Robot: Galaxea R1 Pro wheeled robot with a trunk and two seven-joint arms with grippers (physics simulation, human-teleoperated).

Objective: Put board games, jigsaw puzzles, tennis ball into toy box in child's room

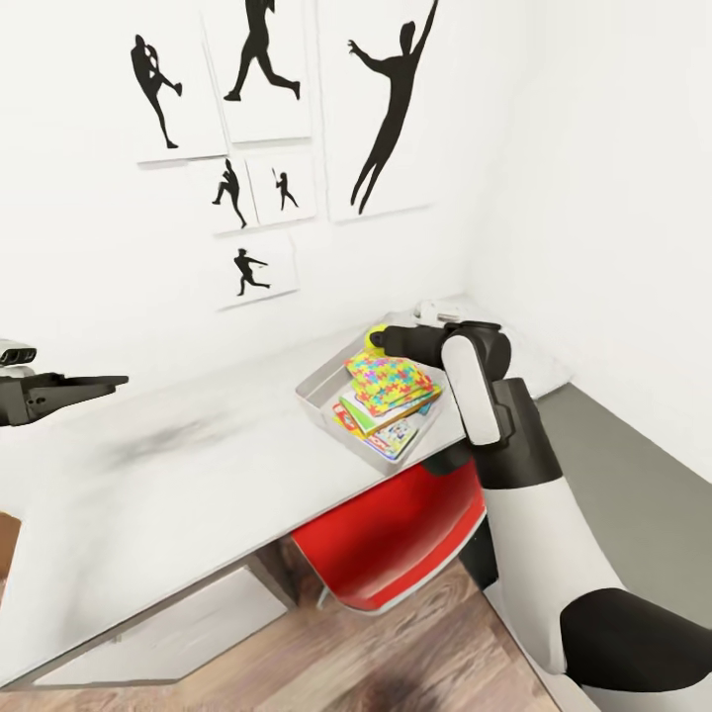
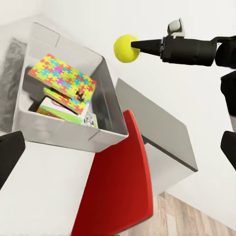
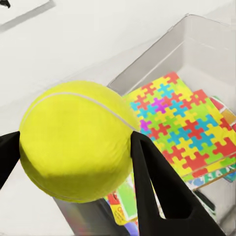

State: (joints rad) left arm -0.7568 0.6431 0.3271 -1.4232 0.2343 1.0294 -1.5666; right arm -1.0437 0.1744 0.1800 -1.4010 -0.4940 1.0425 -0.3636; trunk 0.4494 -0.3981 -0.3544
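Your right gripper (image 3: 73, 147) pinches the ball (image 3: 76, 140) just above the box's (image 2: 64, 135) far rim; puzzles (image 2: 64, 81) and games (image 1: 391, 423) lie stacked inside. Left gripper (image 1: 94, 384): open and empty.

You see a yellow-green tennis ball (image 3: 76, 142) with a white seam between black tool fingers (image 3: 157, 187), a jigsaw puzzle (image 3: 184, 125) patterned in yellow, cyan, pink and orange — in a light grey toy box (image 1: 321, 391) on a pale grey worktop (image 1: 178, 465).

one tennis ball (image 3: 73, 142); one toy box (image 2: 73, 132); six wall prints (image 1: 381, 109)
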